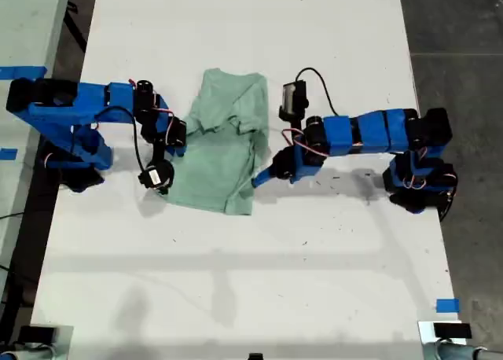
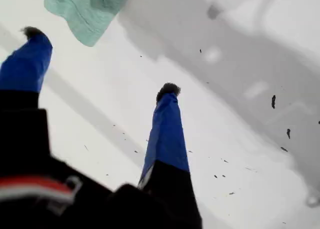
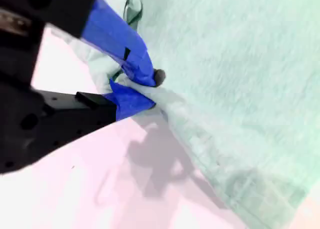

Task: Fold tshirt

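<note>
**T-shirt position and gripper status**

The tshirt (image 1: 224, 148) lies crumpled on the white table (image 1: 236, 266), roughly midway between my two arms in the exterior view. Its upper part is bunched and folded over on itself. The lower part lies flatter and spreads toward the exterior view's lower left. The cloth is plain pale mint green.

My second gripper (image 1: 262, 178) sits at the garment's edge on the exterior view's right. In the second wrist view the tshirt (image 3: 240, 79) fills most of the picture. My second gripper (image 3: 152, 91) has its blue jaws closed together on a raised ridge of cloth at the garment's border. The cloth is pinched between the jaw tips, and the table (image 3: 75, 189) shows bare beside the border.

My first gripper (image 1: 174, 140) stands at the garment's edge on the exterior view's left, close beside the cloth. In the first wrist view my first gripper (image 2: 100, 61) has its jaws spread wide apart with nothing between them. Only bare table (image 2: 240, 139) lies under the gap. One corner of the tshirt (image 2: 85, 9) shows beyond the jaw tips, clear of both jaws and not touching either.
</note>
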You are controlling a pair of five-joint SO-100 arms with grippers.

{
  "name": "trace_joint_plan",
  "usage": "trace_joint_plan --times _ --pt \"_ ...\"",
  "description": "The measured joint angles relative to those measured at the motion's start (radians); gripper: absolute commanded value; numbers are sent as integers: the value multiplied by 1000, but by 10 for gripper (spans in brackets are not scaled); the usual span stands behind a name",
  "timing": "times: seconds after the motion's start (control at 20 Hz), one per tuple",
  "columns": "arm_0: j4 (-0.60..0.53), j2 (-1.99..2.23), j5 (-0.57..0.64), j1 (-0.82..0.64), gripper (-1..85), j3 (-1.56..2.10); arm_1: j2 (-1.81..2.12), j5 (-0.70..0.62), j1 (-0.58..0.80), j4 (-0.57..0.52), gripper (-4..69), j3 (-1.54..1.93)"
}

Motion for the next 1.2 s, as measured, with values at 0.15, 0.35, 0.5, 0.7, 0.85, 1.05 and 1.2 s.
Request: trace_joint_plan --times 0.15,0.35,0.5,0.7,0.85,1.05,1.2 --pt "-46 -225 44 32 0 -219 0 0 0 0 372 2" --pt "-89 -474 64 34 220 -336 9 9 -5 0 372 14" --pt "-35 -594 64 15 259 -405 31 14 -6 0 372 28" --pt "71 -531 57 9 250 -414 43 15 -6 -2 372 43" --pt "166 -302 58 12 252 -410 44 17 -8 -6 372 43" --pt "296 -2 63 12 225 -272 61 17 -9 -6 370 49" --pt "313 278 8 29 222 -32 155 26 -12 -6 369 104"
